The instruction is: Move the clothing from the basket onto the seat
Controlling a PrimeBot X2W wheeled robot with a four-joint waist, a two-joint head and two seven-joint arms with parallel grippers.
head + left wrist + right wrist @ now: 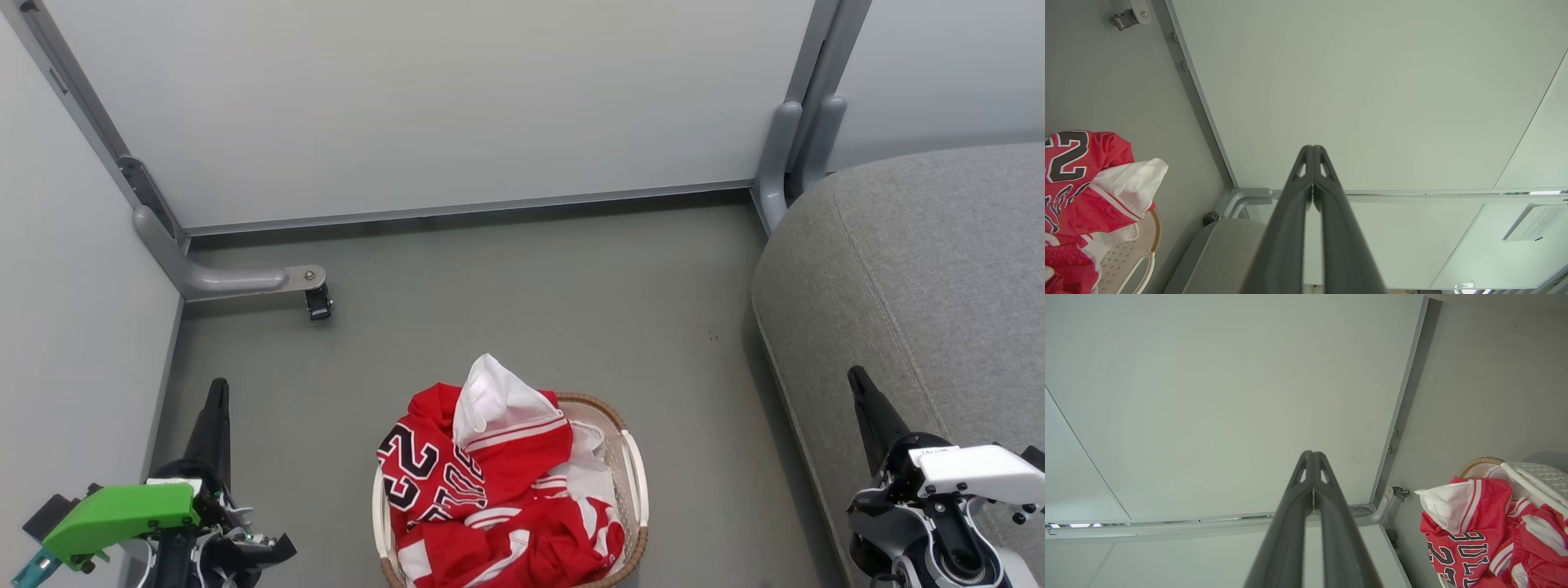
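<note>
Head view: soft, light jersey [433,478] heaped in basket [604,408], likely pinchable at raised far fold; left gripper [217,388], right gripper [856,377] closed, empty.

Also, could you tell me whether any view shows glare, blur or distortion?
Head view: soft even light, no glare, the clothing sharp, a faint shadow beside the seat. Left wrist view: wide-angle splay, the basket cut off at the edge. Right wrist view: same splay, bright strip low left.

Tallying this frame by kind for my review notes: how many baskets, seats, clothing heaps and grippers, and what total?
basket: 1
seat: 1
clothing heap: 1, separate garments cannot be counted
grippers: 2, the left gripper and the right gripper, both shut
Total: 5
</note>
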